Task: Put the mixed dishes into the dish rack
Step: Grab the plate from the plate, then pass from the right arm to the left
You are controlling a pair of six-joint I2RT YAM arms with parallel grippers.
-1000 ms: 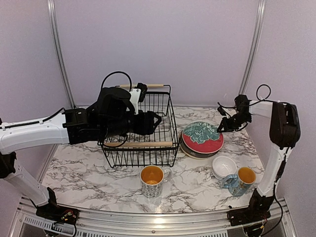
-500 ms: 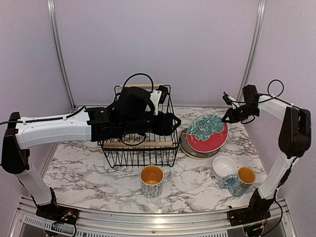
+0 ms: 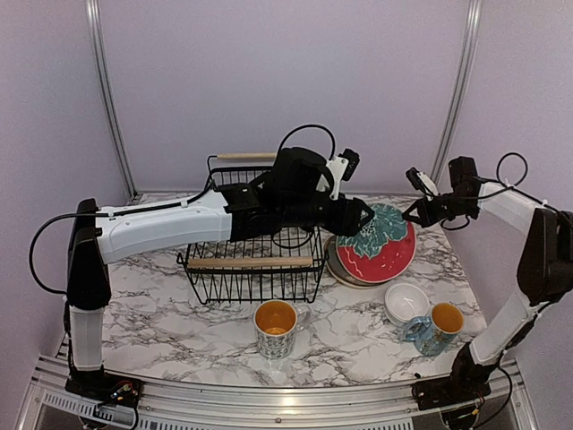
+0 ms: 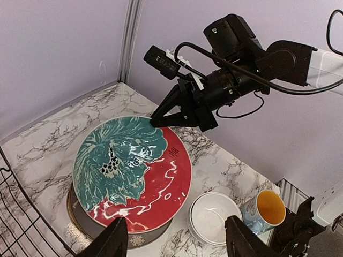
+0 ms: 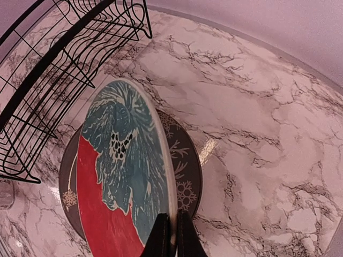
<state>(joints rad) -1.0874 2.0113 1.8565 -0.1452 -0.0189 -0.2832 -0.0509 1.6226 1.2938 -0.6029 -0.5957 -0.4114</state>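
The red plate with teal leaf (image 3: 380, 246) is tilted, its far edge raised, its near edge resting on the dark grey reindeer plate (image 3: 347, 274). My right gripper (image 3: 414, 213) is shut on the red plate's far rim, as the right wrist view (image 5: 171, 235) shows. My left gripper (image 3: 365, 217) reaches over the dish rack (image 3: 255, 262) and hovers open and empty just left of the red plate (image 4: 134, 171). Its fingers (image 4: 115, 240) frame the plate's near edge and the stacked white bowls (image 4: 214, 217). The rack holds nothing that I can see.
One orange-lined mug (image 3: 276, 327) stands in front of the rack. The other mug (image 3: 436, 327) stands at the front right beside the white bowls (image 3: 407, 300). A tan plate edge (image 4: 69, 201) shows under the grey plate. The back wall is close behind the right arm.
My left arm has swung right, across the rack, to the red plate. My right gripper has lifted the plate's far rim, tilting it steeper.
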